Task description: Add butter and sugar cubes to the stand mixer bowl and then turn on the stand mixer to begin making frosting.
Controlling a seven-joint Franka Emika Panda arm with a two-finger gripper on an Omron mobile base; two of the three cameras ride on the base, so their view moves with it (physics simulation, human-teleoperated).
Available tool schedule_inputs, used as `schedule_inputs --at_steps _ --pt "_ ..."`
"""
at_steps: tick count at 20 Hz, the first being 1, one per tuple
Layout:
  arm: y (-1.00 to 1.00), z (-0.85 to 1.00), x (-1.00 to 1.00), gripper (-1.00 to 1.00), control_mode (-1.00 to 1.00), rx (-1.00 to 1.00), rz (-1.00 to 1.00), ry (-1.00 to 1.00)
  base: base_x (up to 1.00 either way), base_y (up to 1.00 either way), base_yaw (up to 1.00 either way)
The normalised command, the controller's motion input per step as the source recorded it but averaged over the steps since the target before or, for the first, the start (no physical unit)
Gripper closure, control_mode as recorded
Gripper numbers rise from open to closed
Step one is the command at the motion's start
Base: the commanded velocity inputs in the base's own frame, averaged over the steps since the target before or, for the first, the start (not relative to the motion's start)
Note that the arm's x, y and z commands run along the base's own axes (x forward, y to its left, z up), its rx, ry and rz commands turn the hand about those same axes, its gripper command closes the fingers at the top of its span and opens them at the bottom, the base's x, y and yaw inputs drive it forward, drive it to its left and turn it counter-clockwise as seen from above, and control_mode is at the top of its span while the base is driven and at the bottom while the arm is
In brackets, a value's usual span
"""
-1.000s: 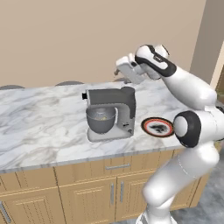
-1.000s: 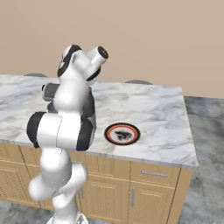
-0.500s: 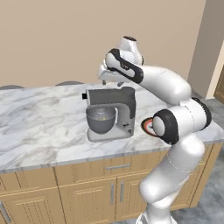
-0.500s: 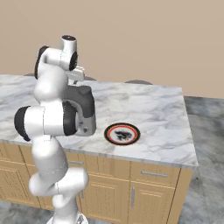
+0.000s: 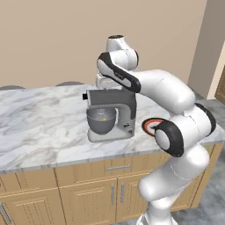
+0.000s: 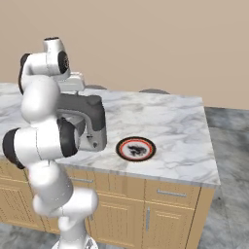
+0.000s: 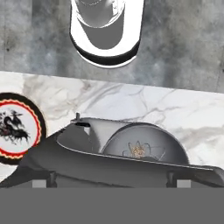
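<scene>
Fingers spread and empty, the gripper (image 5: 103, 81) hangs just above the stand mixer (image 5: 115, 110), behind its boxy head, probably so it can come down toward the switch on the column. Something tan lies in the stand mixer bowl (image 5: 101, 120), likely the sugar cubes (image 7: 138, 151); I cannot make out butter. Beside the mixer sits a red-rimmed plate (image 6: 136, 148), near the counter's (image 6: 180, 131) front edge, with open marble beyond.

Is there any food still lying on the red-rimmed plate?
No. In the right base view the red-rimmed plate shows just its dark printed pattern, with nothing lying on it.
</scene>
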Motion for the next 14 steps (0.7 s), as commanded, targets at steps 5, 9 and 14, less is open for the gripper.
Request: schedule_inputs --at_steps 5,9,14 --pt "-0.72 0.15 -1.0 -1.0 -1.0 0.0 -0.05 -0.26 0.0 0.0 0.0" --pt "-0.62 0.0 -0.91 -1.0 -1.0 -0.05 -0.09 -0.11 0.0 0.0 0.0" --pt "-0.5 -0.21 -0.65 -1.0 -1.0 -0.09 -0.1 0.0 0.0 0.0 0.0"
